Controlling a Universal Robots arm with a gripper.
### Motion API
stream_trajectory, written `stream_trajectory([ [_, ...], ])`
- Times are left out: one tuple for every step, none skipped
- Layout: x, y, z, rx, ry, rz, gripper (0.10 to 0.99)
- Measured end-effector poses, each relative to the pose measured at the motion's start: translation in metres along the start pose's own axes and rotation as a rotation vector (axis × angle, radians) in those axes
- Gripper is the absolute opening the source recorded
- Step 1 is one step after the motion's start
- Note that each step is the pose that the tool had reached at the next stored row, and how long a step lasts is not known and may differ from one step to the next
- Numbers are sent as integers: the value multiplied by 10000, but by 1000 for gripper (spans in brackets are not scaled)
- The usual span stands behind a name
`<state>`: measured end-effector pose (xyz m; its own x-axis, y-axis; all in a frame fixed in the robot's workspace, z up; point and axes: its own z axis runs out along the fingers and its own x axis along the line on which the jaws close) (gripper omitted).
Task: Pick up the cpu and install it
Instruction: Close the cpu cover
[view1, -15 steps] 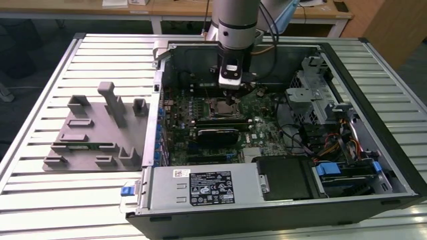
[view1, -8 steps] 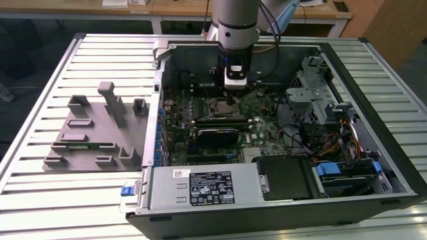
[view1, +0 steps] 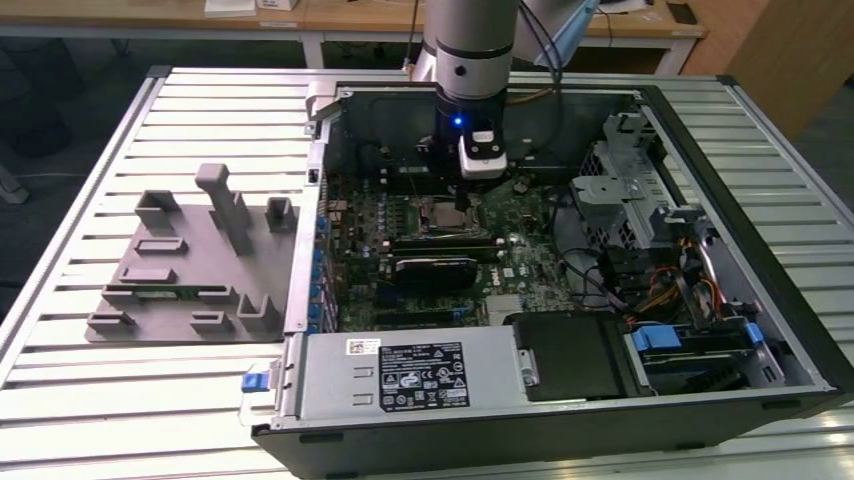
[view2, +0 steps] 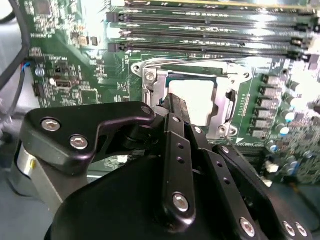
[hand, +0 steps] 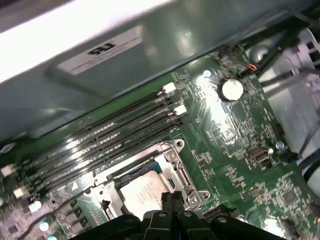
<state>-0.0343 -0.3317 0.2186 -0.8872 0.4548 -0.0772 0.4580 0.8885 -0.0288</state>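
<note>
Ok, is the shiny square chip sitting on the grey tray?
No, in the first wrist view the cpu lies inside the metal socket frame on the green motherboard, with the pincer right over it.

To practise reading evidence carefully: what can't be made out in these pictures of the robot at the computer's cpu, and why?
- Second wrist view: one side of the cpu is hidden behind the gripper.
- First wrist view: the edge of the cpu by the gripper is covered, so contact cannot be judged.
- Exterior view: the socket is too small and partly behind the gripper to show the cpu's seating.
</note>
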Motion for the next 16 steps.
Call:
stream_trajectory([
  [0, 0, 0, -6, -9, -178, 106],
  [0, 0, 1, -11, -19, -369, 106],
  [0, 0, 1, -18, -29, -555, 106],
  [0, 0, 2, -24, -38, -733, 106],
  [0, 0, 2, -30, -48, -915, 106],
  [0, 0, 2, -35, -57, -1093, 106],
  [0, 0, 2, -41, -67, -1274, 106],
  [0, 0, 3, -47, -76, -1453, 106],
  [0, 0, 3, -52, -86, -1632, 106],
  [0, 0, 3, -57, -96, -1829, 106],
  [1, 0, 3, -63, -105, -2003, 106],
  [1, 0, 4, -69, -114, -2183, 106],
  [1, 0, 4, -76, -123, -2357, 106],
  [1, 0, 4, -82, -132, -2533, 106],
  [1, 0, 4, -88, -141, -2712, 106],
  [1, 0, 5, -95, -149, -2884, 106],
])
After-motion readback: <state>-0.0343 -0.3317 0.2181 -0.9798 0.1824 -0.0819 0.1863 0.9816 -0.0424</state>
